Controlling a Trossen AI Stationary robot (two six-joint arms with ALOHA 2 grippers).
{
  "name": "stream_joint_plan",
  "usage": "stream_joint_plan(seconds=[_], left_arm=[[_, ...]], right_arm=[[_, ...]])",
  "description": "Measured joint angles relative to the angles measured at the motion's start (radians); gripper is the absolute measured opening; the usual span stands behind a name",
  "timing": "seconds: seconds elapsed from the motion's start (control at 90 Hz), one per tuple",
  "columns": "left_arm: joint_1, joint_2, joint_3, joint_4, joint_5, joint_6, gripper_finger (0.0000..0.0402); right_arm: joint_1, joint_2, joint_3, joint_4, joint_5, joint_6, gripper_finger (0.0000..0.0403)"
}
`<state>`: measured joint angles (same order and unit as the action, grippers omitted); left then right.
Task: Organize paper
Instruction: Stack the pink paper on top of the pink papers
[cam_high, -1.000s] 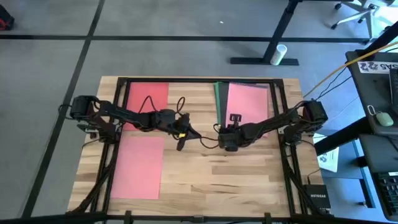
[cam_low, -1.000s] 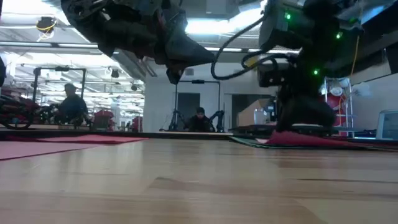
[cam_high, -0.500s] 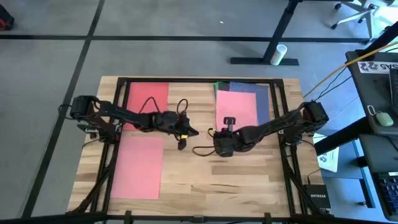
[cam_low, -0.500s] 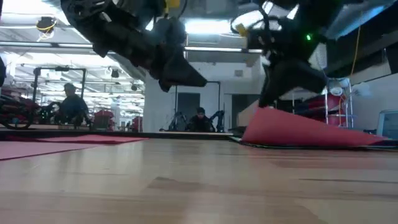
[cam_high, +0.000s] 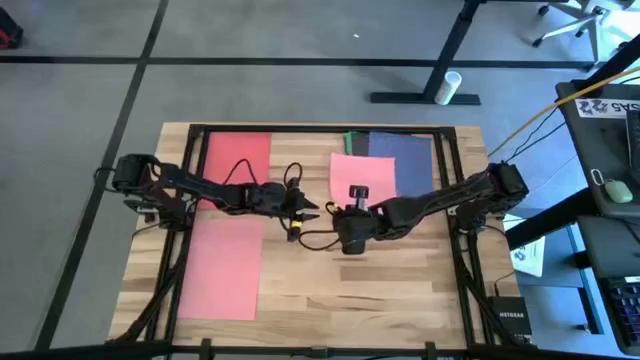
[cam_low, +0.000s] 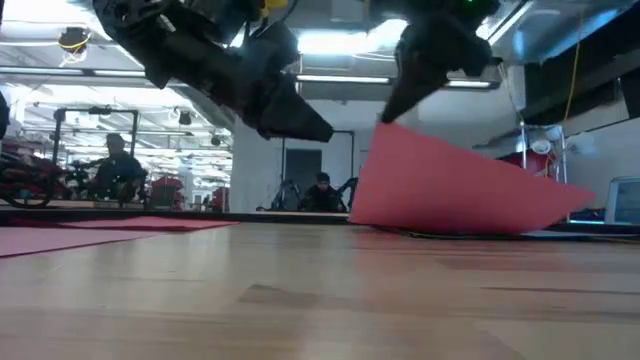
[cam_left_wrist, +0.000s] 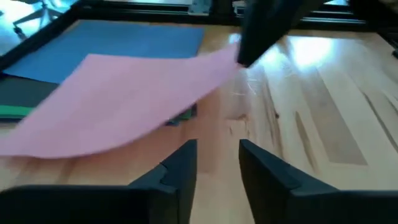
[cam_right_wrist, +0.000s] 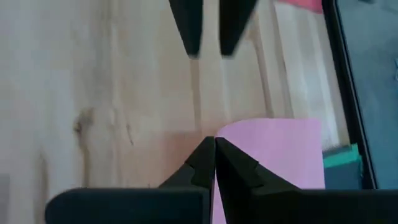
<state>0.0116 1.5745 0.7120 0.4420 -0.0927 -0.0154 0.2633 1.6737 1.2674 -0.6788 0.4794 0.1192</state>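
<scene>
Your right end effector (cam_high: 340, 218) sits near the worktop (cam_high: 330, 290) centre, arm stretched in from the right edge, fingers clamped on the near edge of the pink sheet (cam_high: 362, 174). That edge is lifted off the worktop while the sheet's far end rests over the blue sheet (cam_high: 412, 160) and dark stack at the back right. Your left end effector (cam_high: 312, 211) hovers just beside it, fingers slightly apart, holding nothing. A red sheet and another pink sheet lie flat on the left.

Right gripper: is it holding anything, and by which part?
The right gripper pinches the pink sheet at a corner of its near edge, lifting that end. The left gripper holds nothing.
</scene>
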Motion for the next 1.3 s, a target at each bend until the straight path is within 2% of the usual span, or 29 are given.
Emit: stream_joint_plan(seconds=[0.244, 0.622, 0.9, 1.3], left_arm=[[0.001, 0.001, 0.0, 0.052, 0.0, 0.009, 0.0126], [-0.07, 0.031, 0.002, 0.072, 0.016, 0.091, 0.0126], [-0.056, 0.034, 0.003, 0.096, -0.001, 0.094, 0.0126], [-0.084, 0.095, 0.049, 0.092, -0.001, 0.11, 0.0115]], right_arm=[[0.007, 0.0, 0.015, 0.062, -0.08, -0.002, 0.0], [0.007, 0.0, 0.015, 0.096, -0.081, -0.021, 0.0], [0.005, 0.0, 0.015, 0.164, -0.141, -0.028, 0.0], [0.005, 0.0, 0.015, 0.175, -0.133, -0.047, 0.0]])
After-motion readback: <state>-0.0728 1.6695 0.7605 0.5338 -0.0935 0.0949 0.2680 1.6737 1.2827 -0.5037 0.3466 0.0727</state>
